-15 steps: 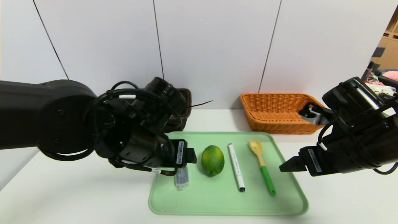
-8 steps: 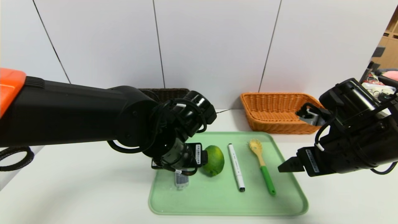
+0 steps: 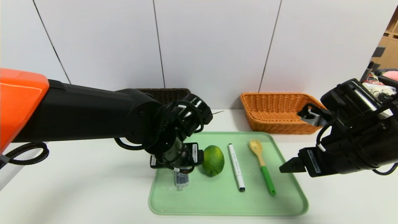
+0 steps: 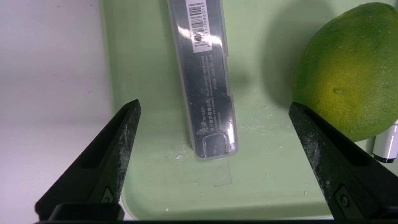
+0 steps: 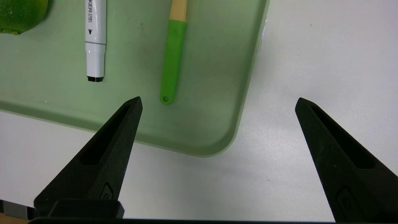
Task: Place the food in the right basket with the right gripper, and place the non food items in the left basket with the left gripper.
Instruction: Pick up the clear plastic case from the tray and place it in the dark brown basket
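Jaws of the left gripper (image 4: 214, 107) stand wide open and empty astride the grey case (image 4: 203, 81), lower left of the tray (image 3: 279, 199) in the head view; its long axis crosses their closing line. Right gripper (image 3: 287, 166) hangs open, idle.

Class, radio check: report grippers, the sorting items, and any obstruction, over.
Left gripper open, poised over grey case on tray. Right gripper open, parked at tray's right edge. Lime close beside case; both baskets hold nothing visible.

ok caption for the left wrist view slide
Open left gripper poised over the slim dark grey rectangular case on the pale green plastic tray, glossy green lime alongside.
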